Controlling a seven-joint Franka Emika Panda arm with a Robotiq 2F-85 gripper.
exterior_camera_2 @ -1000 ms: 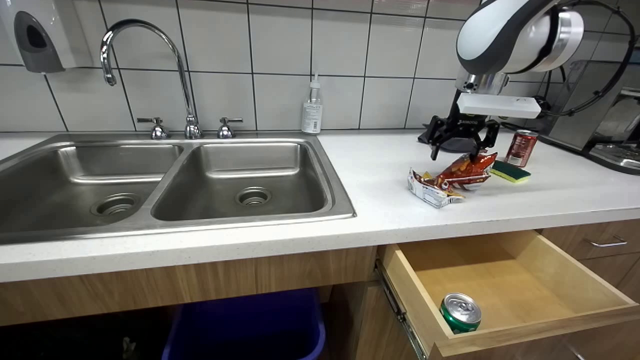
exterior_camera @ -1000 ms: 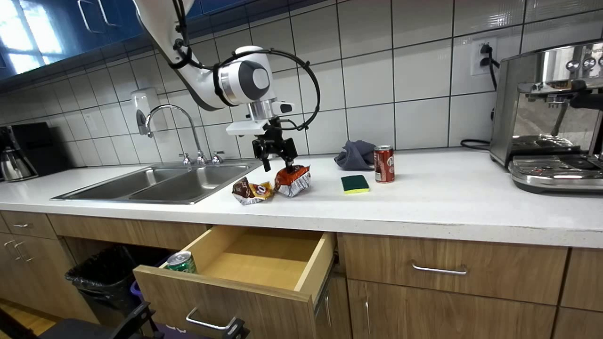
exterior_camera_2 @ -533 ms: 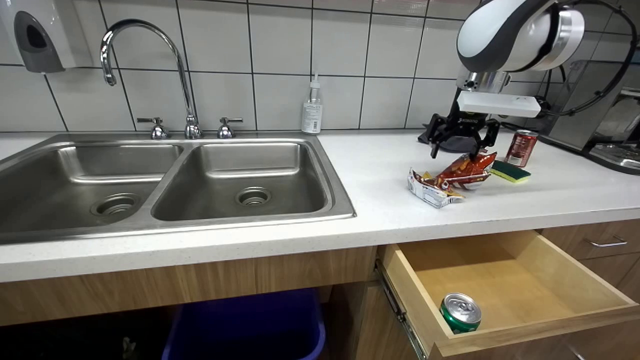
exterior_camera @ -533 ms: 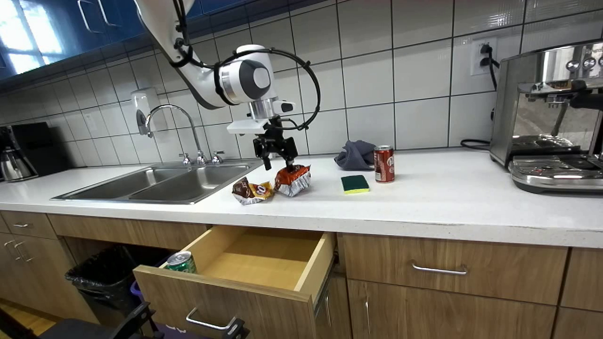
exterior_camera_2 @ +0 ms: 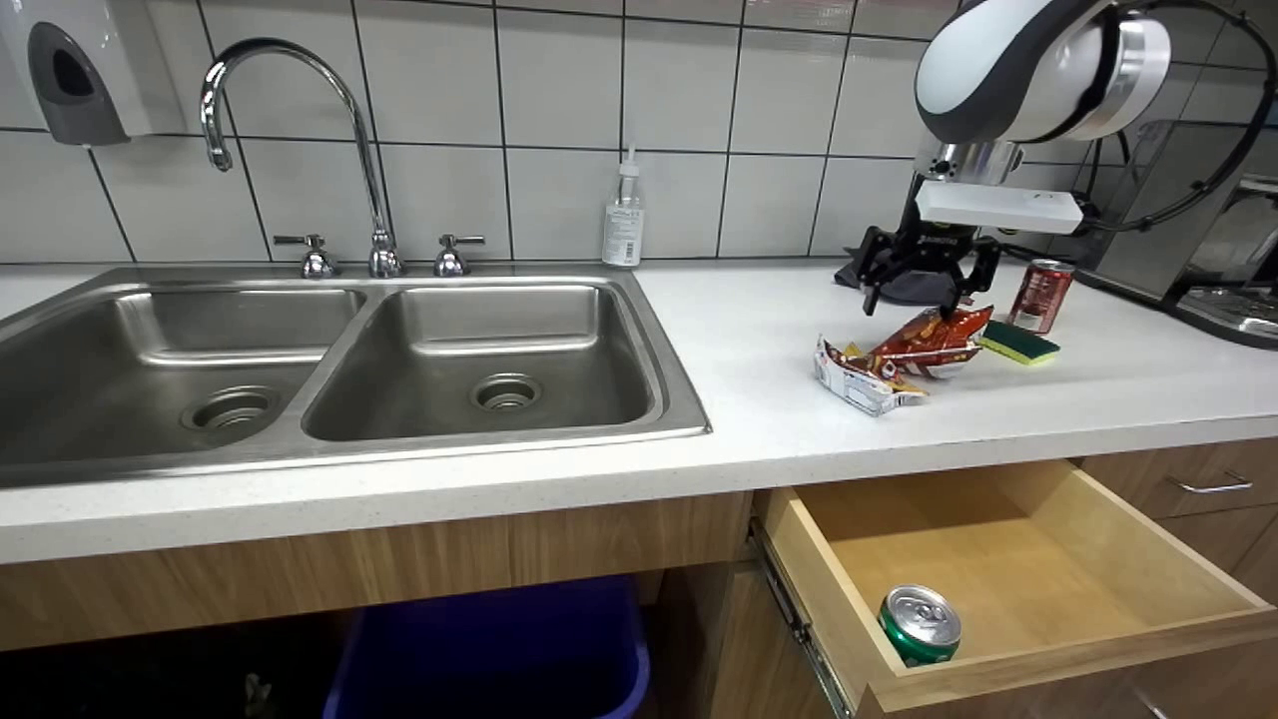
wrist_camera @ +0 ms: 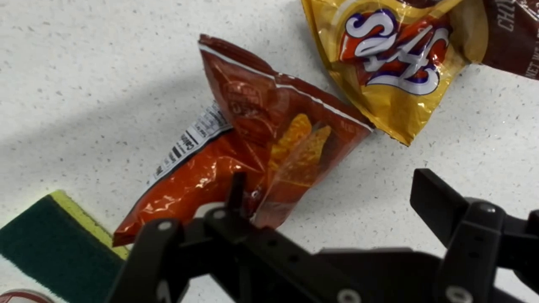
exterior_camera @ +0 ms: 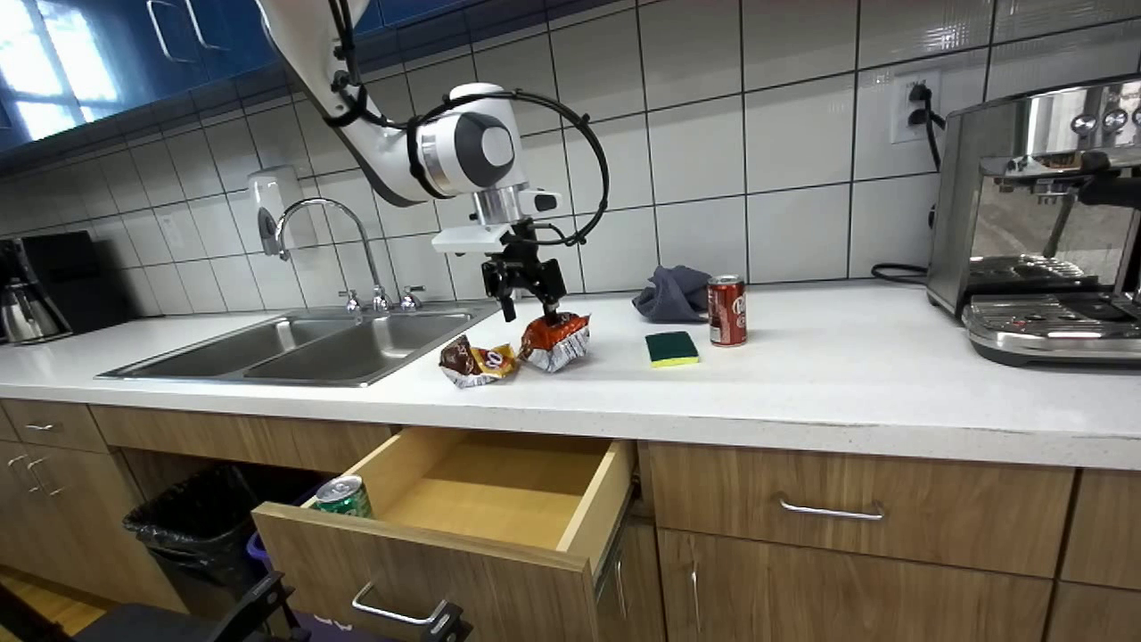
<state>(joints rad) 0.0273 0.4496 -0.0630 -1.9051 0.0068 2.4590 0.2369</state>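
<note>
Set into the counter (exterior_camera: 847, 383), a double metal sink (exterior_camera_2: 334, 359) with chrome faucet (exterior_camera_2: 366, 155); at the back edge, by the sink's corner, a pump bottle (exterior_camera_2: 624, 225). Toward that edge, on my remote feed, I note a gray cloth (exterior_camera: 673, 296) and, near it, an upright red can (exterior_camera: 727, 310); closer to the front edge, a green-and-yellow sponge (exterior_camera: 672, 348); beyond the can, an espresso machine (exterior_camera: 1043, 227).

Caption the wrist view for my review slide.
Open gripper partly over a red chip bag, yellow-and-brown snack bag at upper right, green-and-yellow sponge at lower left.
</note>
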